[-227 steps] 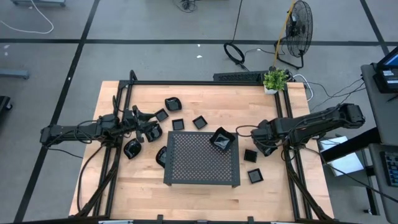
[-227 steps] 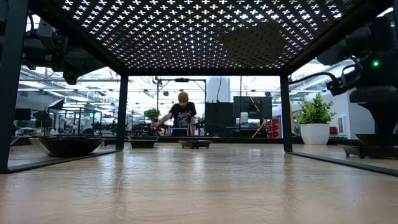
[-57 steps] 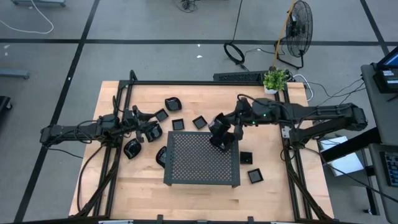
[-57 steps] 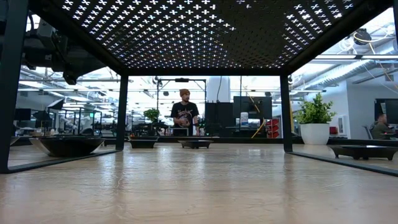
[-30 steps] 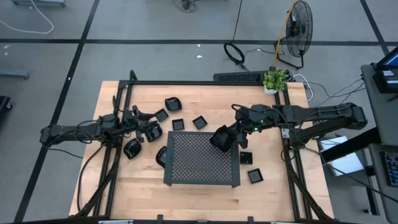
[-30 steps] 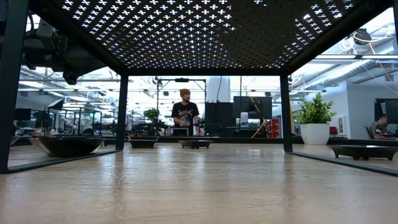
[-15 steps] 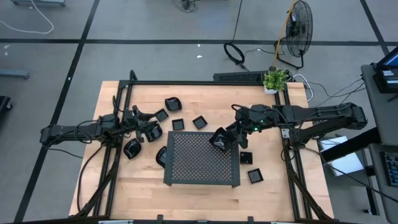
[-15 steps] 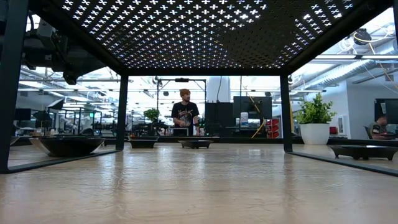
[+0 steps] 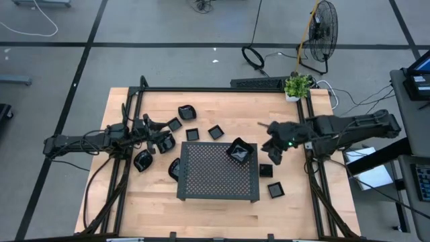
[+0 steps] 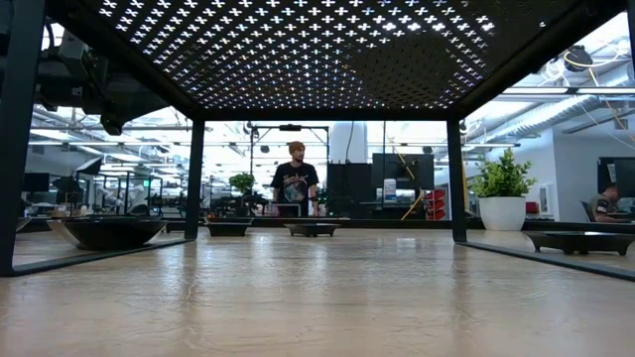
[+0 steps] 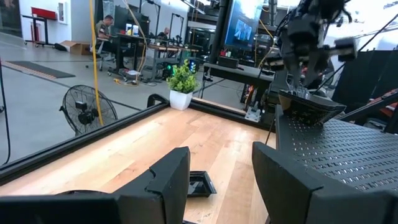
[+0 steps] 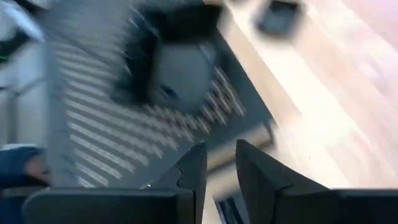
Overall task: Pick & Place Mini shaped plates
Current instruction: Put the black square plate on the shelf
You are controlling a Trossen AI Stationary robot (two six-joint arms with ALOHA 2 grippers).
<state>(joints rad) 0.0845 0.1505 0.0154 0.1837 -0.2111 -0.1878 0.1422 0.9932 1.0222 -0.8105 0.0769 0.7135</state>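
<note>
Hovering my right gripper point(image 9: 274, 156) just off the right edge of the large dark perforated metal tray point(image 9: 218, 176), above the bare wooden table point(image 9: 302, 208). Its fingers point(image 12: 194, 168) are parted by a narrow gap with nothing between them, so the grip is released.

A small glossy black angular plate point(image 9: 240, 150) sits on the tray's upper right corner, apart from my right gripper. From the right wrist view the same plate point(image 12: 176, 65) shows as a blurred dark dish resting on the perforated surface, beyond the fingertips.

Two small black square plates point(image 9: 266, 171) lie on the table right of the tray, near my right gripper; the lower one point(image 9: 275, 190) lies nearer the table's front edge.

My left gripper point(image 9: 160, 140) waits over the left part of the table, jaws spread and empty. Its wrist view shows the two fingers point(image 11: 171, 180) wide apart, with one small flat black plate point(image 11: 199, 184) on the wood between them, untouched.

Further mini plates lie loose left of and behind the tray: a rounded dish point(image 9: 186, 111), small squares point(image 9: 192, 134) and point(image 9: 216, 132), and a round bowl point(image 9: 142, 160) near the left arm.

A small potted green plant point(image 9: 297, 86) stands at the table's back right corner
</note>
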